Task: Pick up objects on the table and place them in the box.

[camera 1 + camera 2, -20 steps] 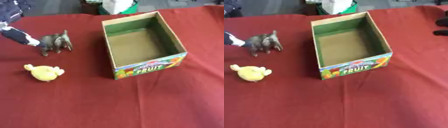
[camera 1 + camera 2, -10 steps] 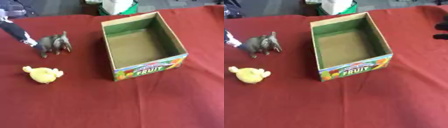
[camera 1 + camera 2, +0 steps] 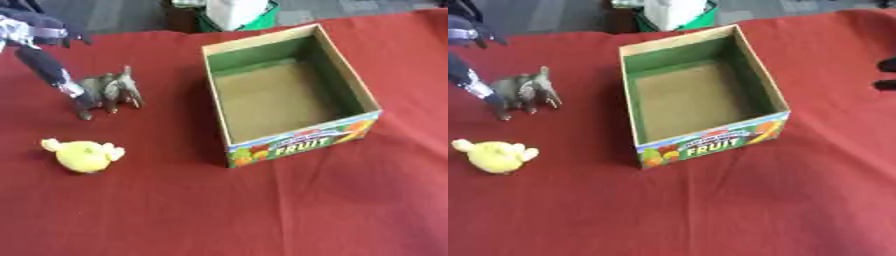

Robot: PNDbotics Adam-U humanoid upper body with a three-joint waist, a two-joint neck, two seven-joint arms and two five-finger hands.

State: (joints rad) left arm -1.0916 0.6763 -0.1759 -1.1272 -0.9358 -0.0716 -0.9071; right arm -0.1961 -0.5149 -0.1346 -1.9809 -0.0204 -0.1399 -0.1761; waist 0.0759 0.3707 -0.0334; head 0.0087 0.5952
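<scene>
A grey toy elephant [image 3: 107, 91] stands on the red cloth at the left. My left hand [image 3: 39, 55] comes in from the upper left, and one straight dark finger [image 3: 54, 75] touches the elephant's rear without closing round it. Nearer to me, a yellow plush toy [image 3: 85, 155] lies apart from the hand. Right of the toys stands an open cardboard box [image 3: 302, 143] with green inner walls and a FRUIT label, nothing inside it. Of my right hand [image 3: 885, 65], only dark fingertips show at the right edge of the right eye view.
The red cloth [image 3: 262, 210] covers the whole table. Beyond the far edge stand a white bag and a green container [image 3: 234, 11]. Bare cloth lies in front of the box and to its right.
The whole picture has slid slightly downward, so the camera moved. My left hand's finger stays at the elephant's rear and now stands a little steeper. The toys and box keep their places.
</scene>
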